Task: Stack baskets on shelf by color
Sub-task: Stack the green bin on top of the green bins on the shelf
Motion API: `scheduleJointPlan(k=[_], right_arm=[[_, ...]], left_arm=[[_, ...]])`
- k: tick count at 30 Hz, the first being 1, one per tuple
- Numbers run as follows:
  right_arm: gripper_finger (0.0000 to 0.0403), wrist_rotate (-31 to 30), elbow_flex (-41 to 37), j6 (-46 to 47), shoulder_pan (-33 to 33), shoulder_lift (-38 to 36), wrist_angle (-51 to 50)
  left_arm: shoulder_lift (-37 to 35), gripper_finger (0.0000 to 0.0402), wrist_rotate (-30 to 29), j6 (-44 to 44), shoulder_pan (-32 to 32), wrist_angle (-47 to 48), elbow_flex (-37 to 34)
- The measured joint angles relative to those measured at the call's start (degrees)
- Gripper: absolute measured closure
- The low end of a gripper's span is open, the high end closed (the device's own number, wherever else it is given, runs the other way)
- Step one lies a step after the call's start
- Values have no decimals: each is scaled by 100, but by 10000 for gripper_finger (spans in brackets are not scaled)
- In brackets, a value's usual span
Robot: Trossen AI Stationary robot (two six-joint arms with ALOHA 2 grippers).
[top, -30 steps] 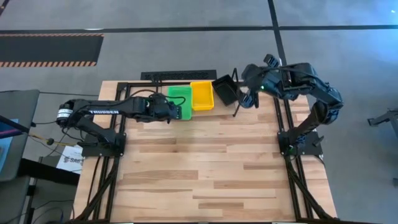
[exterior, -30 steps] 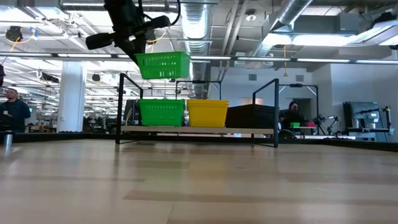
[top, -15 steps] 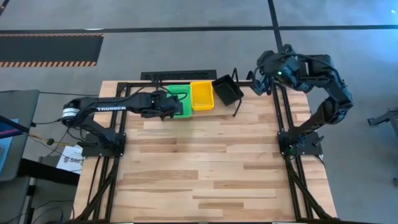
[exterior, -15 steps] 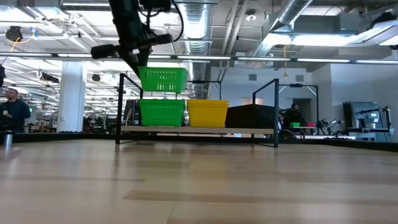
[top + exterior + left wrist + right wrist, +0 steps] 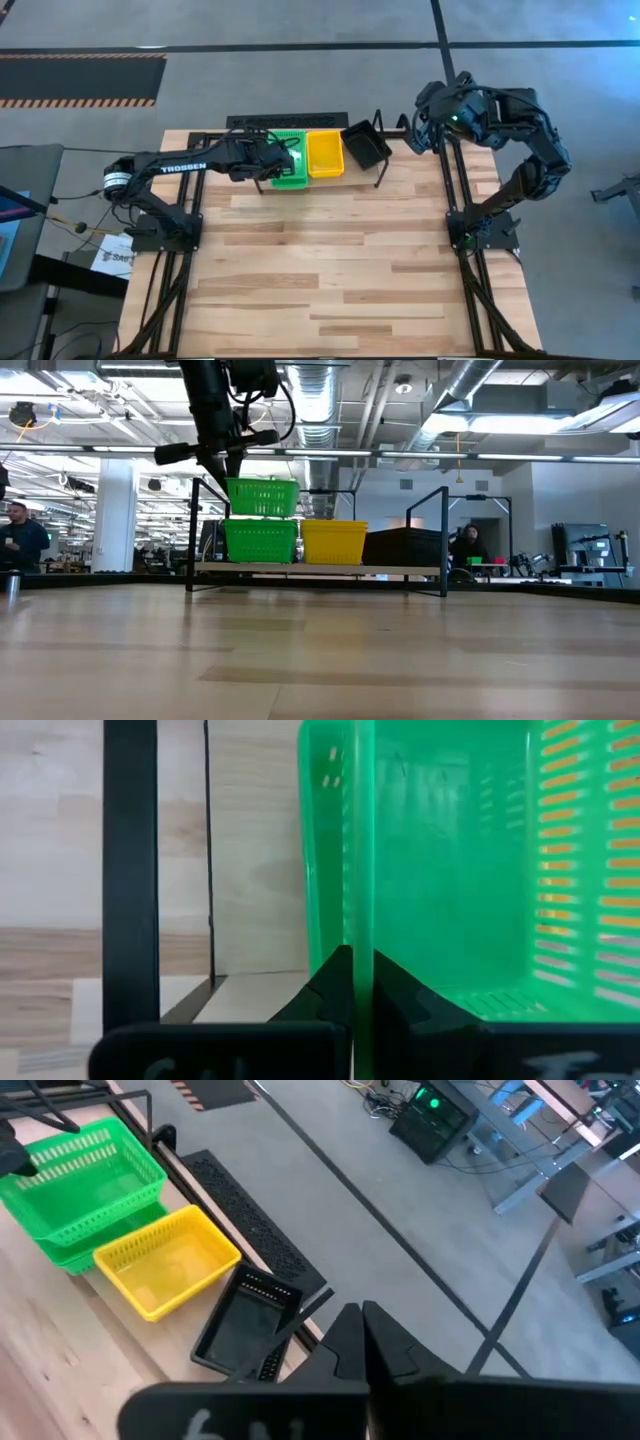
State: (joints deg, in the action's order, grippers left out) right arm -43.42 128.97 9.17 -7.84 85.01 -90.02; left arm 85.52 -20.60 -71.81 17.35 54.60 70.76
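My left gripper is shut on a green basket and holds it directly over a second green basket, which stands at the left end of the shelf. Whether the two baskets touch, I cannot tell. On the same board, a yellow basket stands beside the lower green one, and a black basket sits to the right of the yellow one. My right gripper is shut on nothing, high beyond the shelf's right end. My left gripper pinches the upper green basket's side wall, the one toward the table's left. One finger stands outside the wall and the other inside. The fingers come slanting down from the left. The basket hangs level, above the lower green basket.
The shelf's black wire end loops stand upright at both ends. A black grid mat lies behind the shelf. The wide wooden tabletop spreads in front of the shelf. People show in the room behind.
My left gripper has carried the green basket toward the table's far edge and down, from high in front of the shelf to just over the lower green basket. My right gripper has drawn back from the black basket, up and toward the table's right.
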Motion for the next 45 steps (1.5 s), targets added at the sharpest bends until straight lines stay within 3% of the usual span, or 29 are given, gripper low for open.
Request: scheduleJointPlan(k=[12,17,23,33,45], right_arm=[[402,5,0,0,-2,34,0],[402,19,-2,-4,-1,54,0],[402,19,-2,-24,102,55,0],[402,111,-2,-21,107,48,1],[402,317,-2,95,108,48,0]], left_arm=[[71,401,40,-399,2,95,0],[356,401,337,-407,2,80,-25],[724,401,645,-159,39,-26,-32],[579,399,345,644,76,-320,-26],[487,319,232,1565,78,-19,516]])
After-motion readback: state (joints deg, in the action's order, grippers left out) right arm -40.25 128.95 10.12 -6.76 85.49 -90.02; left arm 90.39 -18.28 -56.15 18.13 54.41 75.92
